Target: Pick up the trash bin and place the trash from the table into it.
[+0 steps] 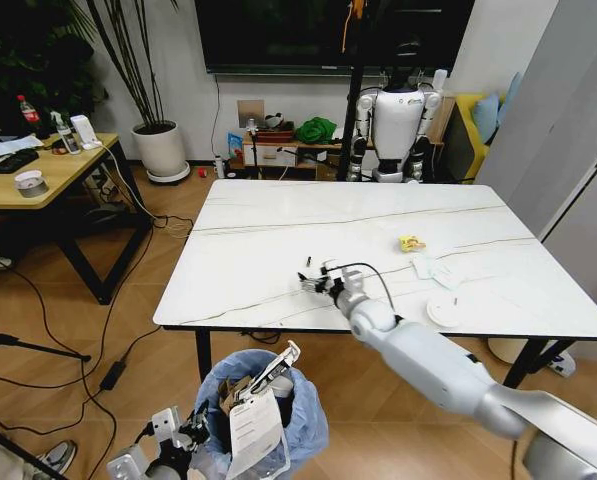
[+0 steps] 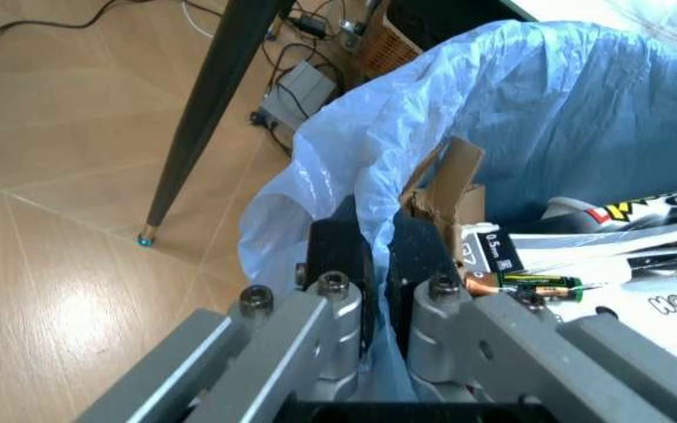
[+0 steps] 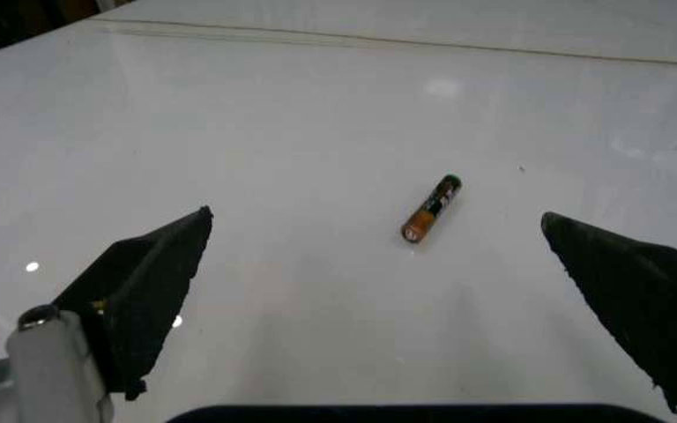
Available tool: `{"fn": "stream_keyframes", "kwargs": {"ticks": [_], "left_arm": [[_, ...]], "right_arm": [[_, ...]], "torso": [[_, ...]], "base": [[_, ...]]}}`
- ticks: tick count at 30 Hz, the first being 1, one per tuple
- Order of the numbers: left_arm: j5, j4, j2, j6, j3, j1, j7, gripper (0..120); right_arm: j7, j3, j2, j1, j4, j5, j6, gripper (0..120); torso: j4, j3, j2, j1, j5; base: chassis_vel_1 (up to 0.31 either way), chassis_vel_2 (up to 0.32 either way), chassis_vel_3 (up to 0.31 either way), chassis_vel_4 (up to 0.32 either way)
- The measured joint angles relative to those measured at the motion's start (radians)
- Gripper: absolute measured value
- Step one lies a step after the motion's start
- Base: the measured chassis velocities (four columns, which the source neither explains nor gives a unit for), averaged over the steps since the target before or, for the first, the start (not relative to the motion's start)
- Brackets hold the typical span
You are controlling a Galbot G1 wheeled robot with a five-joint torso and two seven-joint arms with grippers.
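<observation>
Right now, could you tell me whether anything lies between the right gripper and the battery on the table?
Nothing visible does. The right gripper is open above the table, and the battery lies on bare marble just ahead of it, between the lines of its two fingers.

Right arm stretched forward and low, right gripper [image 1: 316, 283] spread wide, fingers [image 3: 145, 291] angled down. Left gripper [image 2: 374, 264] down by the base, fingers pinched tight together.
</observation>
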Motion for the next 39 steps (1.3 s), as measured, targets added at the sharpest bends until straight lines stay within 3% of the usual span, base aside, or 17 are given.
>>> {"fn": "stream_keyframes", "kwargs": {"ticks": [11,22,28,39], "left_arm": [[-0.001,0.0,0.003,0.0,-0.003,0.001,0.0,0],[-0.002,-0.001,0.0,0.0,-0.005,0.001,0.0,0],[-0.002,0.001,-0.001,0.0,-0.005,-0.001,0.0,0],[-0.009,0.007,0.008,-0.002,-0.01,-0.007,0.001,0]], "right_arm": [[-0.058,0.009,0.065,0.061,-0.19,-0.042,0.029,100],[-0.078,0.017,0.099,0.062,-0.266,-0.071,0.051,98],[-0.087,0.015,0.116,0.076,-0.294,-0.071,0.055,83],[-0.089,-0.006,0.116,0.072,-0.293,-0.086,0.056,39]], "torso": [[-0.0006,0.0,0.0,0.0,0.0],[-0.0004,0.0,0.0,0.0,0.0],[-0.0004,0.0,0.0,0.0,0.0002],[-0.0003,0.0,0.0,0.0,0.0003]], "base": [[0.0,0.0,0.0,0.0],[0.0,0.0,0.0,0.0],[0.0,0.0,0.0,0.0],[0.0,0.0,0.0,0.0]]}}
